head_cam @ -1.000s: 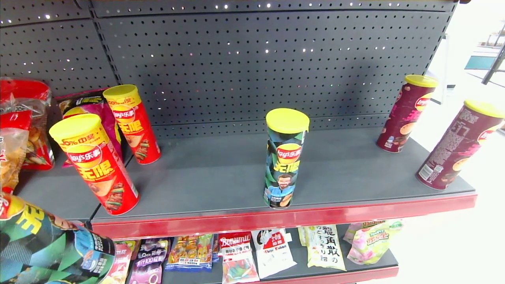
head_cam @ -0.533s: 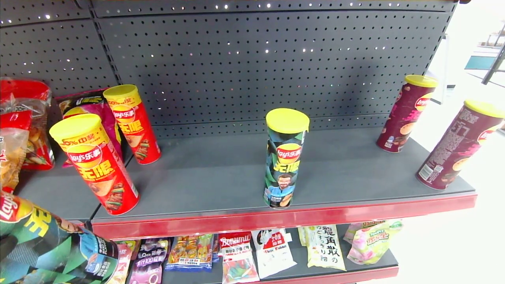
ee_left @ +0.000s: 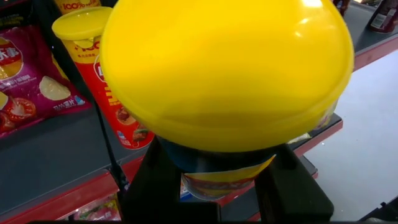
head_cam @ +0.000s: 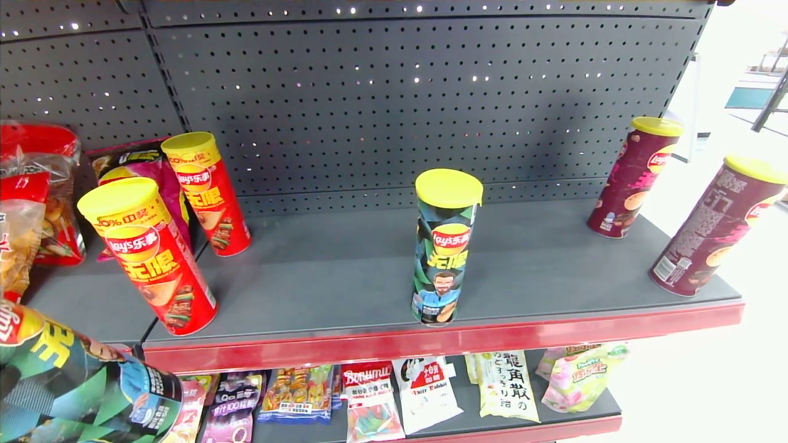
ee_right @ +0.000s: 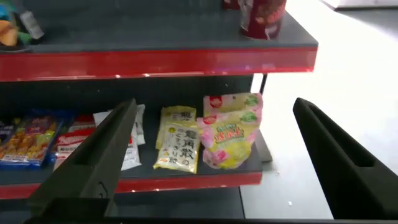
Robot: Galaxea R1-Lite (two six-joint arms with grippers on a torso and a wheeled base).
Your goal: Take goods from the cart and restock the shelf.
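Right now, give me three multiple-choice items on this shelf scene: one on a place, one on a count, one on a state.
1. Where does the green-patterned chip can stand on the upper shelf?
A. Between the red chip cans and the maroon chip cans, near the front edge
B. Behind the maroon cans, against the back panel
C. Lying on its side at the left end

2. How many maroon chip cans stand on that shelf?
A. One
B. Two
C. Four

3. How are the right gripper fingers?
A. Shut on a bag
B. Shut on a can
C. Open, holding nothing

Answers: 1 A, red cans stand to its left and maroon ones to its right. 2 B, both stand at the right end. 3 C, the fingers are spread, with only the lower shelf and its snack bags beyond them.
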